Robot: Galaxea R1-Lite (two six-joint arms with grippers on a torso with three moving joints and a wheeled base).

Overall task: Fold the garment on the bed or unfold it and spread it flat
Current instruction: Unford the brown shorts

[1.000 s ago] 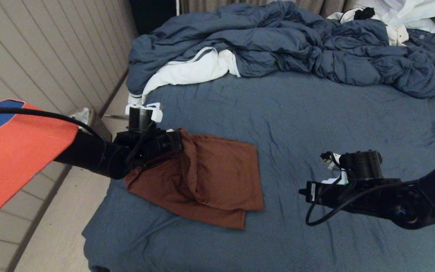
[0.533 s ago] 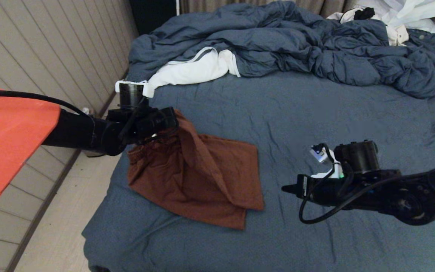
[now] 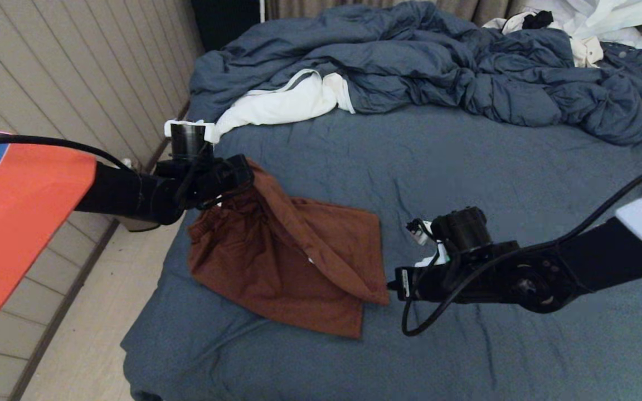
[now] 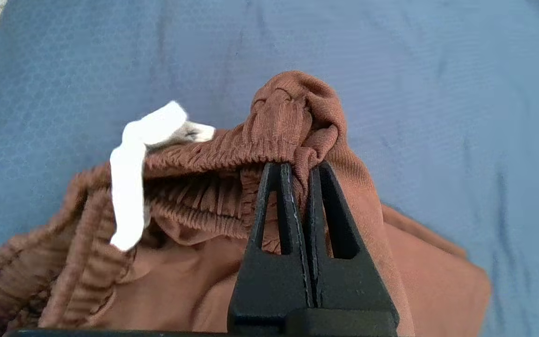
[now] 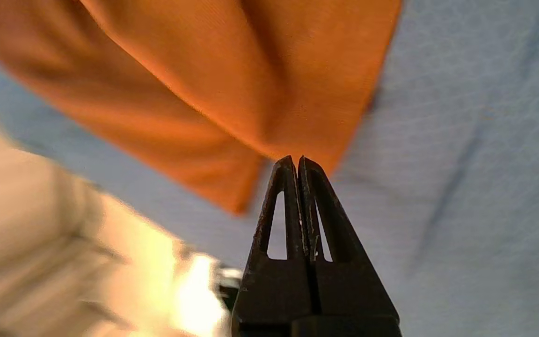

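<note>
The garment (image 3: 293, 262), rust-brown shorts, lies near the left front of the bed (image 3: 466, 167). My left gripper (image 3: 246, 175) is shut on the gathered waistband (image 4: 293, 140) and holds that corner up off the sheet, so the cloth hangs in a slanted ridge; a white drawstring (image 4: 131, 164) dangles beside it. The rest of the garment (image 5: 251, 75) lies flat. My right gripper (image 3: 392, 287) is shut with nothing in it, its tip (image 5: 296, 161) just off the garment's right lower corner, low over the sheet.
A rumpled blue duvet (image 3: 438, 61) fills the far side of the bed, with white clothes (image 3: 282, 106) at its left and more white clothes (image 3: 599, 22) at the far right. The bed's left edge drops to the floor (image 3: 87, 345) beside a panelled wall.
The left gripper has lifted the waistband up and back, raising a ridge of cloth. The right arm has moved left to the garment's right lower corner.
</note>
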